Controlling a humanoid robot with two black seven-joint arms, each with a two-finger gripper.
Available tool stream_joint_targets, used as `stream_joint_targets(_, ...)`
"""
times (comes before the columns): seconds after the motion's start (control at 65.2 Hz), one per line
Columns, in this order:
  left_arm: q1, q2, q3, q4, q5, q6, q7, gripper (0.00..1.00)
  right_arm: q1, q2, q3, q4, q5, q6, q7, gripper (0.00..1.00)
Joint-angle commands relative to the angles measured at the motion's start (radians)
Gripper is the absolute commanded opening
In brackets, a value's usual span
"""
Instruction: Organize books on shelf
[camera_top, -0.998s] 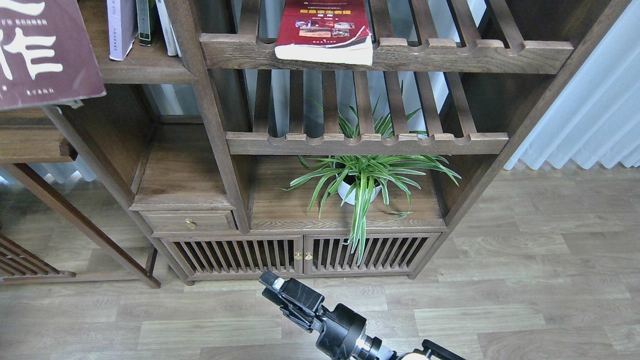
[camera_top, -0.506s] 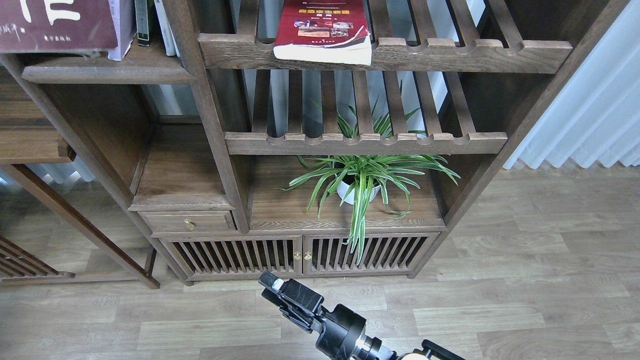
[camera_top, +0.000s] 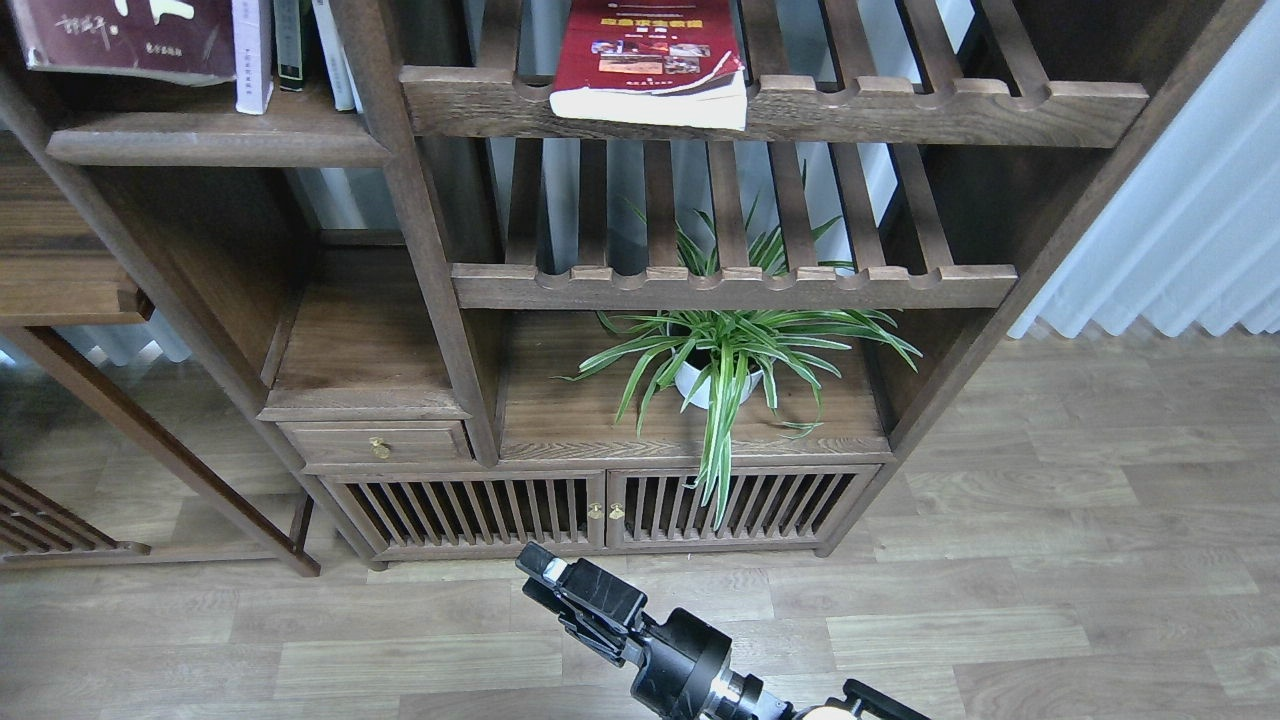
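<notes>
1. The right gripper (camera_top: 545, 572) sits low at the bottom of the head view, over the floor in front of the cabinet doors (camera_top: 600, 508); it is seen from above and dark, so I cannot tell whether its fingers are apart or together. It holds nothing that shows. The left gripper is out of view.
2. The maroon book (camera_top: 120, 38) is far up and to the left of that gripper, at the top left corner, above the solid shelf (camera_top: 215, 138) and beside the pale lavender book (camera_top: 252, 60); whether it rests on the board is not clear.
3. The lavender book stands upright on the shelf, with a dark-spined and a white-spined volume (camera_top: 300, 45) just beside it.
4. The red book (camera_top: 648, 62) lies flat on the upper slatted rack (camera_top: 900, 100), its page edge overhanging the notched front rail, well above the gripper.
5. Writing: the maroon cover shows parts of large white Chinese characters and a small white line, too cropped to read. The red cover carries a yellow title and small photos; the characters are too small to make out.
6. A spider plant (camera_top: 730, 365) in a white pot stands in the lower compartment.
</notes>
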Motion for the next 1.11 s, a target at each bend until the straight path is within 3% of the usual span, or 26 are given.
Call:
stream_joint_targets(0.0, -0.051, -0.012, -0.007, 0.069, 0.078, 0.0, 0.003, 0.06, -0.001, 0.0, 0.0, 0.0, 0.0, 0.0, 0.0, 0.73)
stream_joint_targets(0.445, -0.227, -0.211, -0.004, 0.416, 0.294, 0.0, -0.017, 0.06, -0.003, 0.0, 0.0, 0.0, 0.0, 0.0, 0.0, 0.73)
stream_joint_targets(0.46, -0.237, -0.268, -0.008, 0.455, 0.3, 0.0, -0.028, 0.06, -0.004, 0.0, 0.0, 0.0, 0.0, 0.0, 0.0, 0.73)
stream_joint_targets(0.675, -0.272, -0.34, -0.005, 0.552, 0.317, 0.0, -0.117, 0.05, -0.009, 0.0, -0.002, 0.0, 0.0, 0.0, 0.0, 0.73)
stream_joint_targets(0.859, -0.284, -0.423, -0.013, 0.663, 0.316, 0.0, -0.23, 0.05, -0.012, 0.0, 0.0, 0.0, 0.0, 0.0, 0.0, 0.73)
stream_joint_targets(1.09, -0.257, -0.437, -0.018, 0.69, 0.317, 0.0, -0.255, 0.05, -0.026, 0.0, 0.0, 0.0, 0.0, 0.0, 0.0, 0.73)
